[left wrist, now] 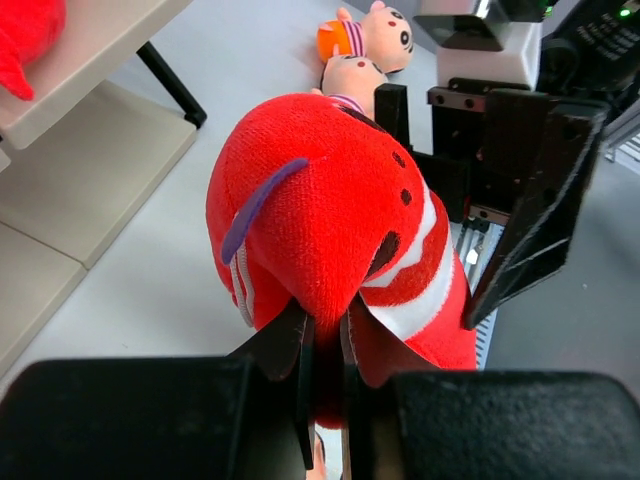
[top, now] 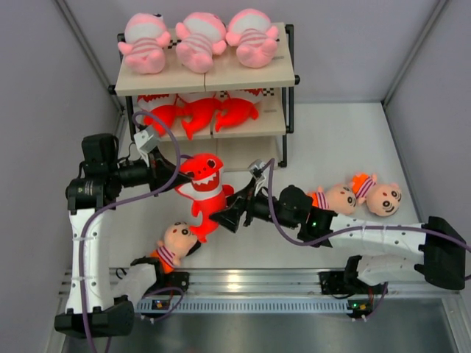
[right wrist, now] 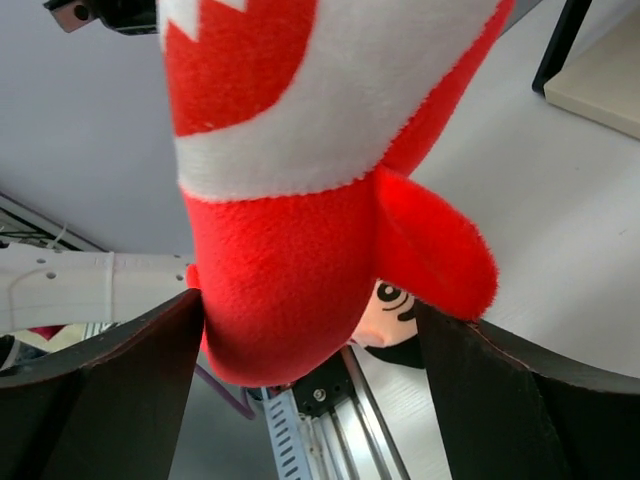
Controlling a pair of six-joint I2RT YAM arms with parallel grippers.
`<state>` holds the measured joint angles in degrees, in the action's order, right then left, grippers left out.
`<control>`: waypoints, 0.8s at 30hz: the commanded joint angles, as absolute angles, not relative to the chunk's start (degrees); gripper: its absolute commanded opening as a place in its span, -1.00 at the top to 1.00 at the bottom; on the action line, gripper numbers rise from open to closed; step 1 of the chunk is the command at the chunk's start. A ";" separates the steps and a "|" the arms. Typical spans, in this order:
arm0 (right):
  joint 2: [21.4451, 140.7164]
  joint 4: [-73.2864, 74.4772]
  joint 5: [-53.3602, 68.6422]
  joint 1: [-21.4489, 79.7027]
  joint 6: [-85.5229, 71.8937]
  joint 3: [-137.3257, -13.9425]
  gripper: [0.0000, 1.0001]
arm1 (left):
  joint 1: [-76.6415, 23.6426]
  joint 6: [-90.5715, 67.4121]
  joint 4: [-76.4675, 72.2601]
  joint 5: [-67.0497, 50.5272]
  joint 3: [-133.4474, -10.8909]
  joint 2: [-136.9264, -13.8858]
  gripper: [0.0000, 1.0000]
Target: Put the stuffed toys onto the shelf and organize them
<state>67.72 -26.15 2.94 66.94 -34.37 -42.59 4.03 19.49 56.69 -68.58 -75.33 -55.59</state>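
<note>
Left claw [left wrist: 325, 345] pinches a fold of the red shark [top: 204, 193], held over the table [top: 331, 140] in front of the shelf [top: 221, 82]; my right claw [right wrist: 310, 335] stands spread around its tail.

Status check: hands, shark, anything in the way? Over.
Left hand shut on shark. Right hand open, straddling its tail. Boy doll lying under the tail.

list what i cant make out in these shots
- Shelf, top view: bottom tier mostly covered by the upper boards.
- Middle-tier sharks, top view: partly under the top board.
- Right-side boy doll, top view: body under the right arm.
- Near boy doll, right wrist view: face mostly behind the held shark.
</note>
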 commanded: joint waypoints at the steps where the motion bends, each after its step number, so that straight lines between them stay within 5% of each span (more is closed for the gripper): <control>1: 67.41 -32.17 4.14 65.31 -37.88 -44.74 -0.62 | 4.04 18.19 55.37 -74.09 -76.82 -54.14 1.00; 6: 65.14 -30.86 3.00 64.34 -37.45 -45.09 0.39 | 4.04 18.81 55.37 -71.91 -76.46 -54.49 0.84; 7: 64.52 -29.54 2.12 64.07 -37.09 -45.52 0.56 | 4.04 18.90 55.37 -70.59 -76.46 -54.67 0.64; 8: 63.12 -27.18 0.80 63.99 -36.74 -45.96 0.89 | 4.13 18.98 55.37 -66.66 -76.64 -54.67 0.11; 9: 62.41 -21.07 -3.39 63.64 -36.13 -46.75 1.00 | 4.13 19.16 55.46 -64.36 -76.73 -54.75 -0.13; 13: 61.52 2.62 -16.32 61.79 -35.16 -55.33 1.00 | 4.13 18.72 55.37 -48.55 -78.31 -55.19 -0.51; 18: 66.08 26.95 -35.04 59.41 -31.47 -68.36 1.00 | 4.13 18.11 55.46 -35.34 -79.98 -55.72 -0.57; 24: 74.26 41.91 -52.17 58.98 -30.93 -83.83 1.00 | 4.04 17.58 55.46 -36.82 -79.80 -56.69 -0.57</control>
<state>70.57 28.95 -37.21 59.40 -32.14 -77.21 3.99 18.31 56.66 -38.72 -78.08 -56.18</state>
